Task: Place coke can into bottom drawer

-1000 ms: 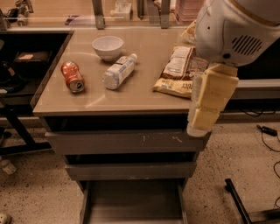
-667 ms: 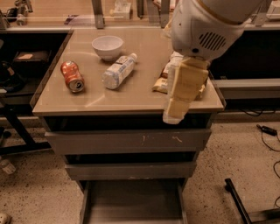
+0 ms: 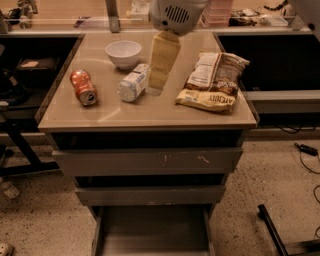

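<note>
The coke can (image 3: pixel 83 86), red with a silver top, lies on its side at the left of the tan counter top (image 3: pixel 150 110). The bottom drawer (image 3: pixel 152 232) is pulled open below the two closed drawers, and its flat grey floor shows with nothing on it. My gripper (image 3: pixel 156 86) hangs from the white arm housing (image 3: pixel 176 14) over the middle of the counter, just right of the plastic bottle (image 3: pixel 133 83) and well right of the can. It holds nothing that I can see.
A white bowl (image 3: pixel 123 52) stands behind the bottle. A chip bag (image 3: pixel 212 82) lies at the counter's right. Dark shelving (image 3: pixel 20 75) stands left, and cables (image 3: pixel 305 150) and a black leg (image 3: pixel 272 230) lie on the speckled floor at right.
The arm and gripper have swung left and back, from over the counter's front right corner to over its middle beside the bottle. The can, bottle and drawer have not moved.
</note>
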Available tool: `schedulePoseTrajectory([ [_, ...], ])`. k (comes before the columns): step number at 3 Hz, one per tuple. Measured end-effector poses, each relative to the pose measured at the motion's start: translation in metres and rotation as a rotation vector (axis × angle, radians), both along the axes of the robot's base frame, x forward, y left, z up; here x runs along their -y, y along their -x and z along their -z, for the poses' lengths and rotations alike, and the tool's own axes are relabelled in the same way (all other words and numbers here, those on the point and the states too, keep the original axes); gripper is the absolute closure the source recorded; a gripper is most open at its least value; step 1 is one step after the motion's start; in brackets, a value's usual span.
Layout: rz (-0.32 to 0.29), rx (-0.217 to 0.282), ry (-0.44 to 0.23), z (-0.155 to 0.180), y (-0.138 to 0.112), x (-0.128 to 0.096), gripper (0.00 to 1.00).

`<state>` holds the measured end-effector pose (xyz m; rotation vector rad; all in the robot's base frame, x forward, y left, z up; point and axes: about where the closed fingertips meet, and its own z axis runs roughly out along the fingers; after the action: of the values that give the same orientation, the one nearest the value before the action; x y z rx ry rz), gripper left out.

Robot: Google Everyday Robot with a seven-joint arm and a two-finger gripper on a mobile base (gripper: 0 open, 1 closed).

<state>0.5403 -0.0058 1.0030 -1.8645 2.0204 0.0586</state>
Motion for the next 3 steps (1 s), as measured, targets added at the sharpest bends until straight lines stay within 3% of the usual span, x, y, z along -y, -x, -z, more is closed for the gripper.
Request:
schedulePoseTrajectory([
  [1, -0.022, 0.021, -0.028, -0.012, -0.009, -0.017, 0.00],
  [2, 0.013, -0.003, -0.080, 0.008, -0.024, -0.040, 0.00],
  [3, 0.063, -0.070, -0.097, 0.030, -0.046, -0.070, 0.00],
])
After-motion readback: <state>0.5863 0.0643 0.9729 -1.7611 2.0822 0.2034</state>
